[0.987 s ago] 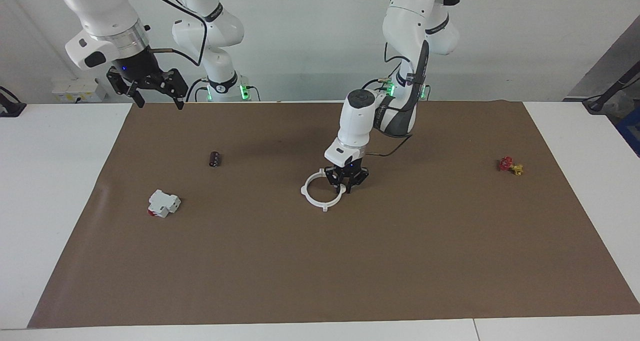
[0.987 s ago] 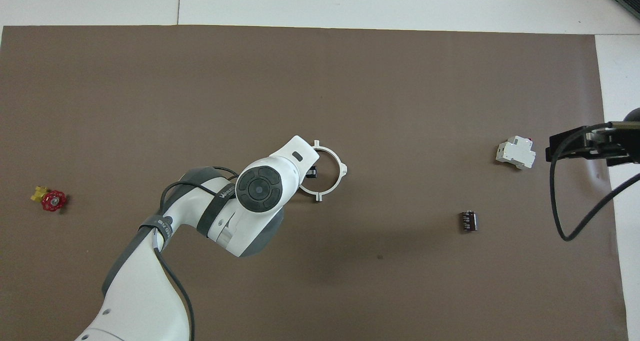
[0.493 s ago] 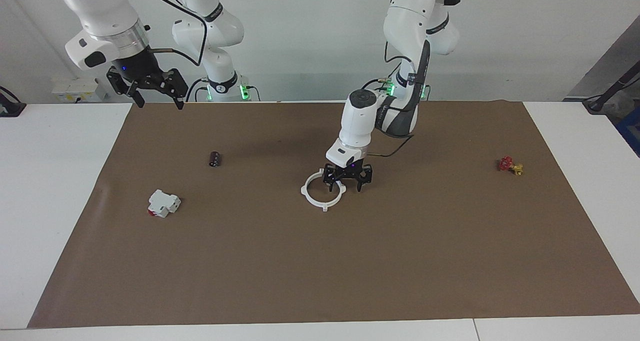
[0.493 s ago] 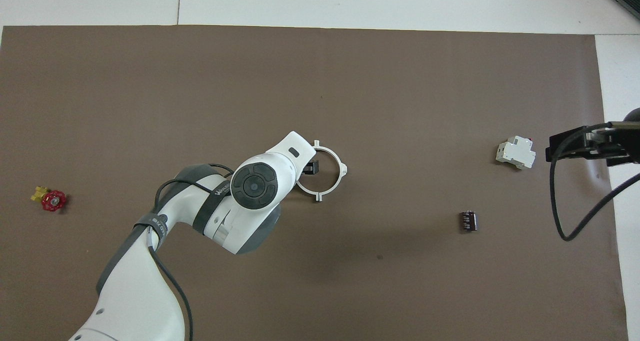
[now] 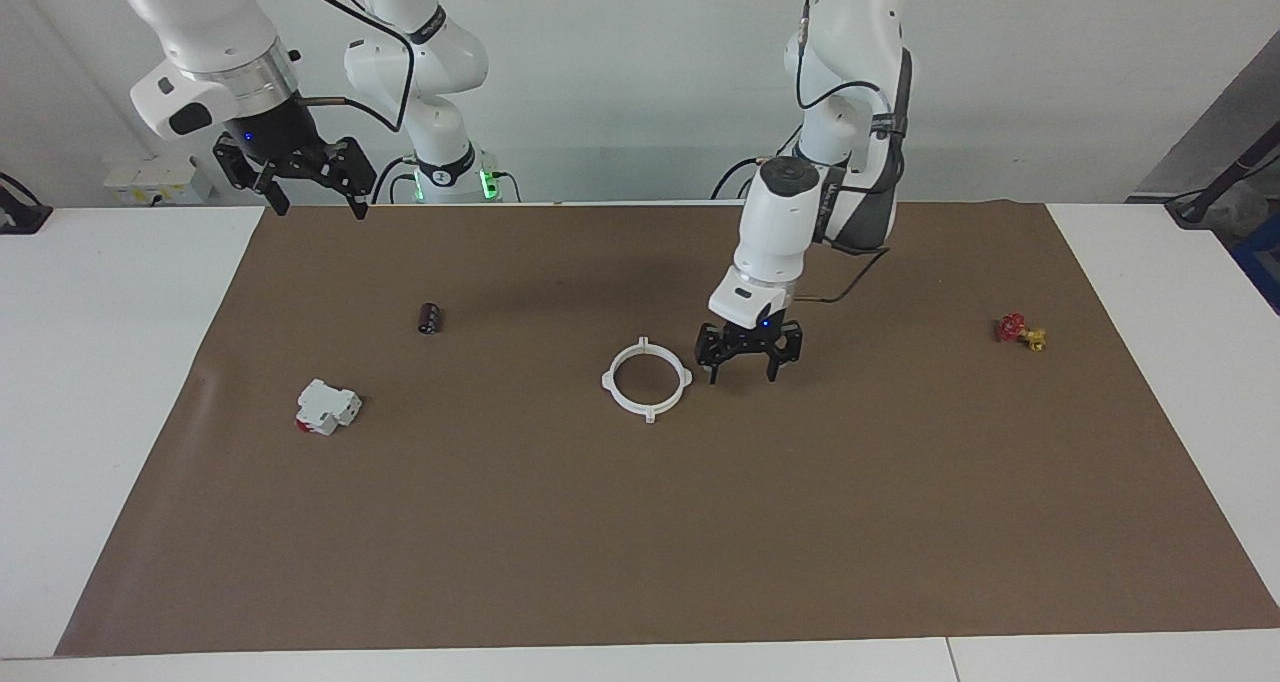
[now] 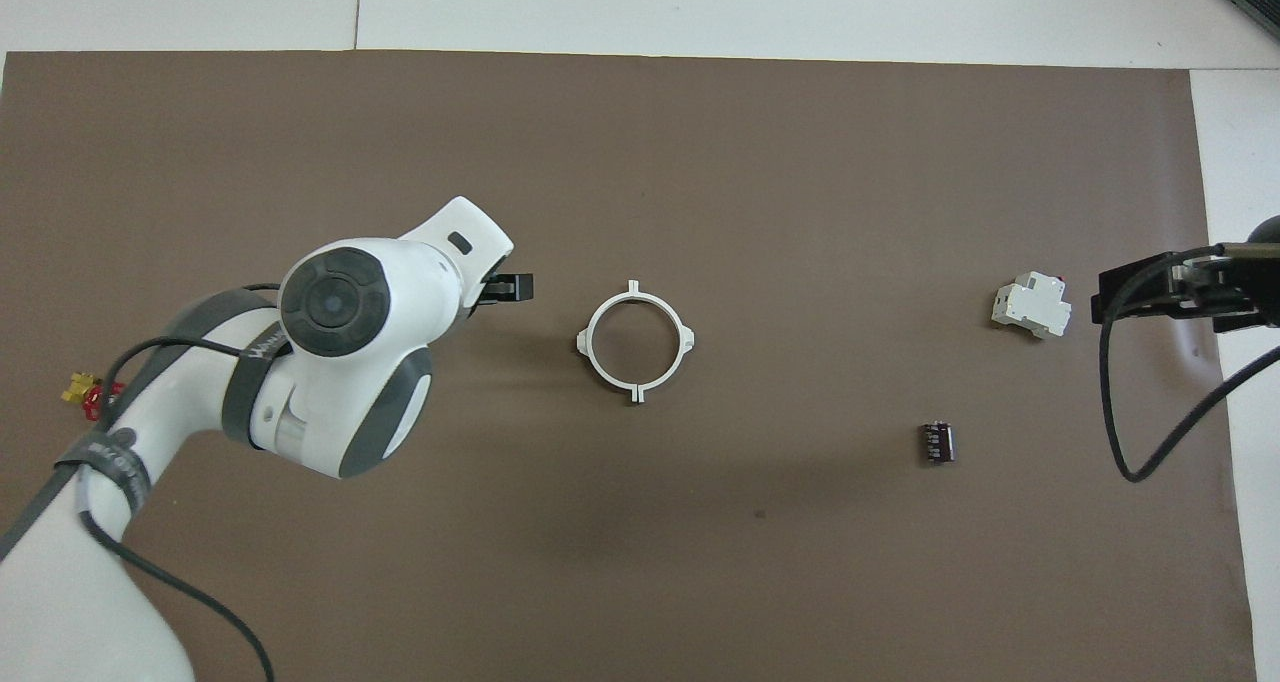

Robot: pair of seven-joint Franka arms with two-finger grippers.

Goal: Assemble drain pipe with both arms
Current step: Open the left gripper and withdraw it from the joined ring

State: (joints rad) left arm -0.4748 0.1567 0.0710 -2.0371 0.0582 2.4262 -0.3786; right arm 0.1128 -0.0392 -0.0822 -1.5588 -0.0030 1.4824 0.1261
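The only writing I can make out is a word printed on the dark band of the left arm point(image 6: 300, 382); in the overhead view it is too small and slanted to read, though the facing view shows faint lettering on the same arm's wrist housing.

The drain pipe point(image 5: 647, 379) lies flat on the brown mat point(image 5: 640, 522) near the middle of the bench point(image 5: 110, 412), a closed white ring with four small outer tabs. Nothing touches it. The left claw point(image 5: 749, 359) hangs low over the mat just beside the ring, toward the left arm's end, its fingers spread and empty. The right claw point(image 5: 300, 184) is up in the air over the mat's corner at the right arm's end, also spread and holding nothing; that arm waits.

The facing view shows both claws whole and the green lights at the arm bases. The overhead view gives only one black fingertip of the left claw point(image 6: 515, 287) past the arm's white housing, and a piece of the right claw point(image 6: 1165, 290) at the frame's edge.

The white block with a red part point(image 5: 327, 408), the small dark cylinder point(image 5: 430, 317) and a red and yellow valve piece point(image 5: 1020, 331) sit well apart from the ring; in the overhead view the left arm half hides the valve piece point(image 6: 85, 394).
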